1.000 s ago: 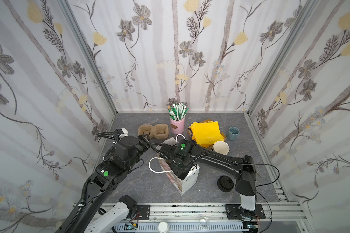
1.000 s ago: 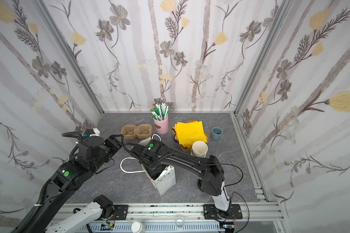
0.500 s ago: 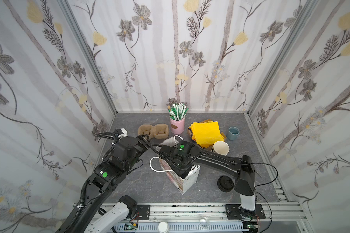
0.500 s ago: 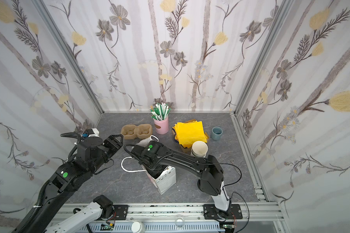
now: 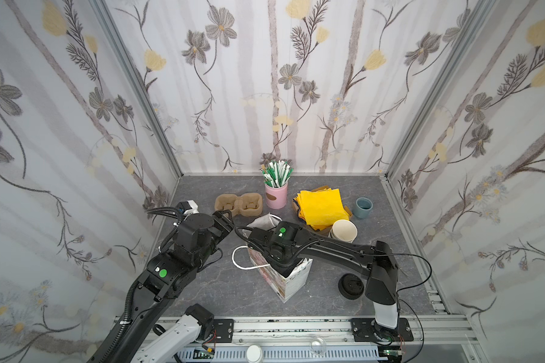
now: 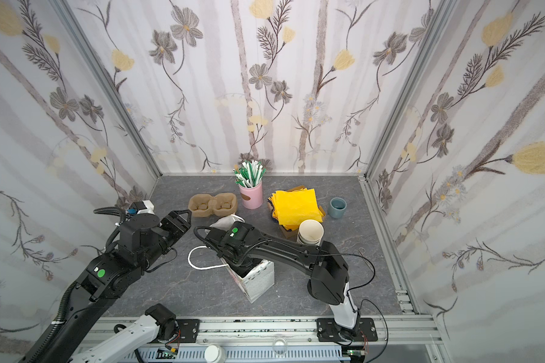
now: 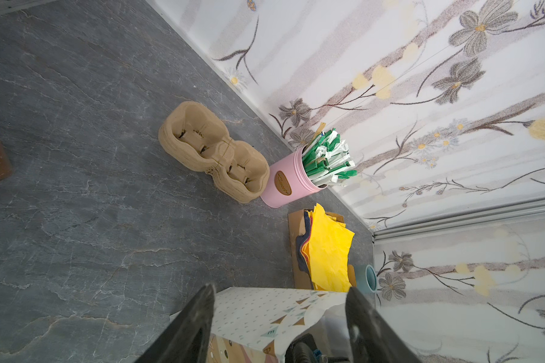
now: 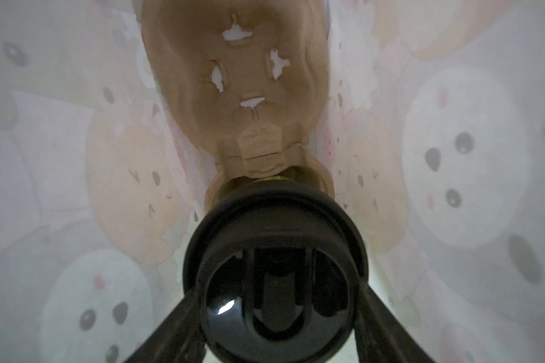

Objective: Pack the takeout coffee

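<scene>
We find the takeout coffee [image 8: 274,226] down inside the paper bag [image 5: 291,283], directly under the right gripper [image 8: 276,292]. The gripper's fingers [image 8: 177,317] run up either side of the cup's black lid and seem to clamp the cup just beneath it. The cup's base sits in one pocket of a pulp carrier [image 8: 233,78] at the bottom of the bag. The left gripper [image 7: 280,290] hangs beside the bag's rim with its jaws spread wide and nothing in them.

In both top views the right arm covers the bag's mouth, so neither the cup nor the right fingertips show there. The cup's side is almost wholly hidden by its lid. From the left wrist only the bag's top edge shows.

The bag stands on a grey stone-patterned table [image 5: 233,295]. Behind it are a stack of carriers [image 5: 238,204], a pink tin of straws [image 5: 276,195], yellow napkins [image 5: 321,204] and lidless cups [image 5: 343,231], and to the right of the bag are black lids [image 5: 351,286]. Floral walls [image 5: 265,78] enclose the table.
</scene>
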`<state>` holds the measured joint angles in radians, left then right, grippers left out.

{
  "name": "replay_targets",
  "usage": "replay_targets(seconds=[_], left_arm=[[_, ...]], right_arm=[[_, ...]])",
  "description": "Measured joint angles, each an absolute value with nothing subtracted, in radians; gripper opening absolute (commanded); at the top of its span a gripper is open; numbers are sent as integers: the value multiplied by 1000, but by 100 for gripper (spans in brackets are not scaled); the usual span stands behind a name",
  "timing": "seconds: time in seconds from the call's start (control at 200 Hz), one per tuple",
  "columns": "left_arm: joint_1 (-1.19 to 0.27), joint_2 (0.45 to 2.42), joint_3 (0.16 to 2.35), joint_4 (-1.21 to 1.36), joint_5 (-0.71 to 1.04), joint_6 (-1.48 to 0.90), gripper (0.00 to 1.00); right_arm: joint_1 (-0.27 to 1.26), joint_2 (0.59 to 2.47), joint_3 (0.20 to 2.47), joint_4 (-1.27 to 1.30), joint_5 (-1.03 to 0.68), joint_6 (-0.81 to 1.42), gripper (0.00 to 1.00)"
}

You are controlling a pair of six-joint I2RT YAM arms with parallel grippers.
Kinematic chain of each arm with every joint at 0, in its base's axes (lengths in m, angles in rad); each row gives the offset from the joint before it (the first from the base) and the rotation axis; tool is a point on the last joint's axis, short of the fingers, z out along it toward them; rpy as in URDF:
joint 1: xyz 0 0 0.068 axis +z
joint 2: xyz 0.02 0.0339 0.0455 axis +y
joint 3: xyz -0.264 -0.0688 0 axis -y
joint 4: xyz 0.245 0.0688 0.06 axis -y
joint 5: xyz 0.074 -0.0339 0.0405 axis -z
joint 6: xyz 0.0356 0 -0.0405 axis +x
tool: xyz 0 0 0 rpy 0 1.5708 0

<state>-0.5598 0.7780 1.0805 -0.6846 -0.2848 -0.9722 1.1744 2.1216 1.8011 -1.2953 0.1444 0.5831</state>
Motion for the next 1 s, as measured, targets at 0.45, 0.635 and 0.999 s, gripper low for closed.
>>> replay_targets(seconds=[0.45,0.635,0.999], left_arm=[[-560,778,1077,-685,-286,-972,67],[-560,777,1077,-684,-287,-972,67],[-560,777,1077,-684,-287,-972,67]], right_arm=[[1171,2112,1756,-1255,144,574,65],[1171,2104,1726,-1230,145,571,65],[1171,2098,1705,-1205,154,567,66]])
